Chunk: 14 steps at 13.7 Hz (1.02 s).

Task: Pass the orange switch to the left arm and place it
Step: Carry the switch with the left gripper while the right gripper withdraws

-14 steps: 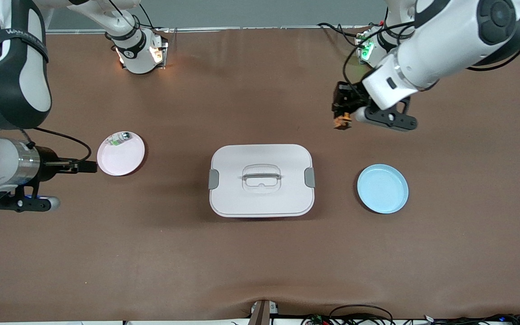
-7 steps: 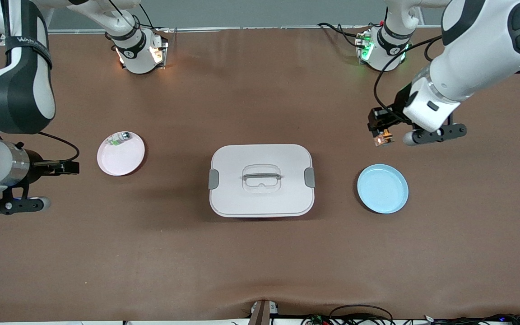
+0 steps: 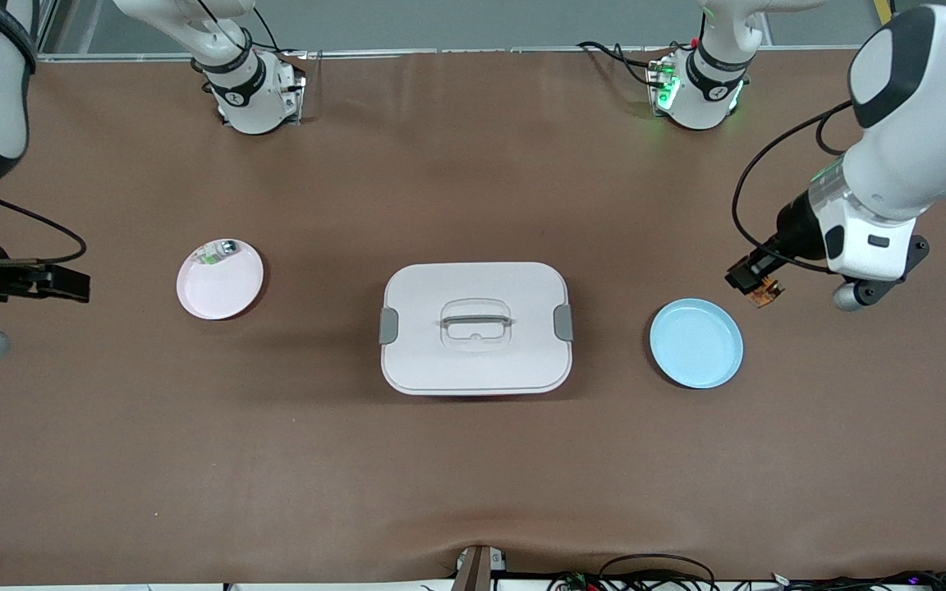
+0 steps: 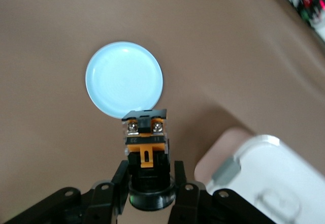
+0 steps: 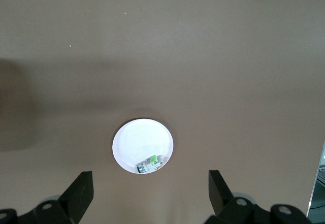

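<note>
Holding the orange switch [image 4: 145, 148] firmly, the left gripper [image 3: 756, 283] has its jaws closed on the black base, and it hangs over the surface [image 3: 473, 476] just beside the blue plate [image 3: 695, 342], toward the left arm's end. If the jaws release here, I judge the switch misses the plate rim and may roll away. The box [image 3: 475, 328] is well apart, so a collision seems unlikely. The right gripper [image 3: 62, 283] is moving up and away with its jaws fully open and empty, near the pink plate [image 3: 219, 279], which carries a small clear-and-green part [image 3: 218, 250].
</note>
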Available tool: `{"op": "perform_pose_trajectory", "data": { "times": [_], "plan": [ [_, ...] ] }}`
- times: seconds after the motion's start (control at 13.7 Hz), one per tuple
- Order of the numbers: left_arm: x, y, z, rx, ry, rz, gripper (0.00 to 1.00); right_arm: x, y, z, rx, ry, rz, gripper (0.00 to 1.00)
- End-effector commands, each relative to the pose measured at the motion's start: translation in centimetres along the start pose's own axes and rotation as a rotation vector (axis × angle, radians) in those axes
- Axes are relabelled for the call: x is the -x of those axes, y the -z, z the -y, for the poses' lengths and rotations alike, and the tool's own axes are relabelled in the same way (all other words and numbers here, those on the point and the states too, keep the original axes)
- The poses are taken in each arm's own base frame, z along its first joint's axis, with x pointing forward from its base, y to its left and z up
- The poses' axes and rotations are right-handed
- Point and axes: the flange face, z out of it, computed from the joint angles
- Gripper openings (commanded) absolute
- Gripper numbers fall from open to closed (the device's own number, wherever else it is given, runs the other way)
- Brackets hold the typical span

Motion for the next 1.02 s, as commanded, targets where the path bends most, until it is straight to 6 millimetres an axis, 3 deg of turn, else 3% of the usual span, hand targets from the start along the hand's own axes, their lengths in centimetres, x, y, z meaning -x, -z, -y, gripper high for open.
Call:
{"op": "perform_pose_trajectory", "data": {
  "times": [0.0, 0.29, 0.58, 0.8, 0.95],
  "plan": [
    [-0.8, -3.2, -0.9, 0.006, 0.152, -0.051, 0.00, 0.9, 1.4, -1.9, -0.091, -0.078, -0.044, 1.00],
    [-2.1, -8.8, -0.5, 0.000, 0.327, -0.126, 0.00, 0.9, 0.1, -3.1, -0.120, -0.095, -0.019, 1.00],
    [-3.8, -15.9, -0.4, -0.078, 0.499, -0.154, 0.00, 2.8, -0.8, -3.1, -0.118, -0.099, -0.051, 1.00],
    [-5.0, -17.0, 0.5, -0.092, 0.556, -0.150, 0.00, 4.5, -1.8, -2.4, -0.120, -0.148, -0.077, 1.00],
    [-5.2, -18.7, 0.7, -0.115, 0.590, -0.135, 0.00, 4.9, -2.2, -2.2, -0.123, -0.161, -0.056, 1.00]
  ]
}}
